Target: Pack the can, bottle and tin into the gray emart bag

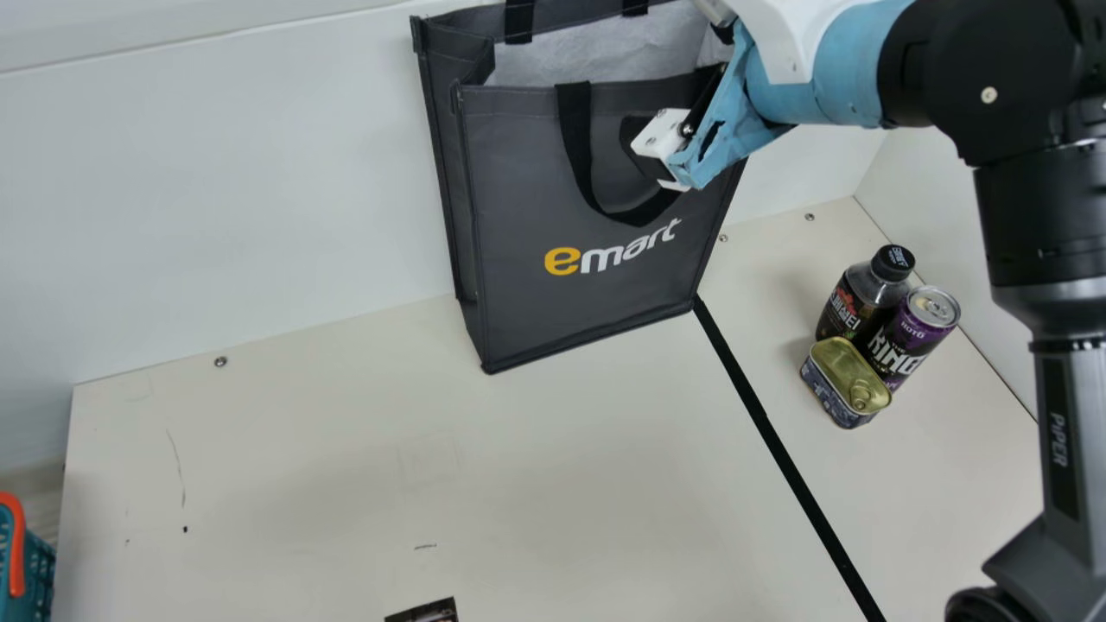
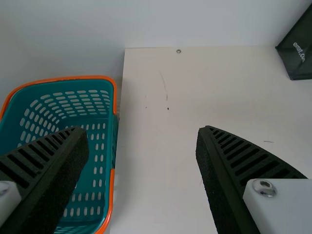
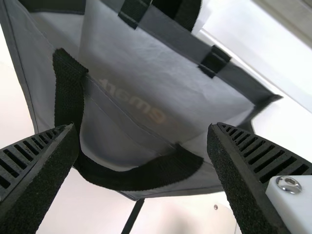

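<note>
The gray emart bag [image 1: 596, 181] stands upright at the back of the table, its top open and a pale lining inside. My right gripper [image 1: 664, 160] is at the bag's upper front, beside the hanging black strap. In the right wrist view my right gripper [image 3: 141, 146] is open, with the bag [image 3: 136, 78] and its front strap [image 3: 141, 176] beyond the fingers. To the bag's right stand the dark bottle [image 1: 867, 298], the purple can [image 1: 912, 337] and the gold-lidded tin [image 1: 845, 383], close together. My left gripper [image 2: 144, 141] is open, with nothing between its fingers.
A teal basket [image 2: 97, 156] with an orange rim stands beyond the table's left edge. A black tape line [image 1: 782, 453] crosses the table between bag and groceries. A small dark printed item [image 1: 425, 612] lies at the main view's bottom edge. White walls border the back and right.
</note>
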Controlling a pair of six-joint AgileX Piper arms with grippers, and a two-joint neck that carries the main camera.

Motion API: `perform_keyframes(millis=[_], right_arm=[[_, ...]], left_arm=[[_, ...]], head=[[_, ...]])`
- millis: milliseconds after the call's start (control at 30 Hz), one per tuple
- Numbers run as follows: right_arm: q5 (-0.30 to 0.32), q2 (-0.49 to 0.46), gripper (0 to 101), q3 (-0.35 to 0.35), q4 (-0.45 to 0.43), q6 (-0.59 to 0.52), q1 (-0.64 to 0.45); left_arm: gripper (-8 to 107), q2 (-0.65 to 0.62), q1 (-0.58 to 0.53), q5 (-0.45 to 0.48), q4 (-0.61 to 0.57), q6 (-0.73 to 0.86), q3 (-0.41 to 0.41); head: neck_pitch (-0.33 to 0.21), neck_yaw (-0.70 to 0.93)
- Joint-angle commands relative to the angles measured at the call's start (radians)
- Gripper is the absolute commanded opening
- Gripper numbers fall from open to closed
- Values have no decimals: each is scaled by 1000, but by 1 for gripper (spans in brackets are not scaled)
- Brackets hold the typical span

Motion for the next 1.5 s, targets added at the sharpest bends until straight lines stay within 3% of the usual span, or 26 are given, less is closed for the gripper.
perform_keyframes(millis=[0, 433, 1033, 1467], right_arm=[[0, 12, 91, 1, 29, -32, -2], [0, 94, 91, -14, 139, -219, -29], [0, 152, 91, -14, 172, -351, -20], [0, 168, 4, -11, 184, -377, -15]], left_arm=[[90, 0, 0, 0, 0, 0, 0], [90, 0, 0, 0, 0, 0, 0], [90, 0, 0, 0, 0, 0, 0], [90, 0, 0, 0, 0, 0, 0]], head=[[-23, -1], [-23, -1], [-23, -1], [-23, -1]])
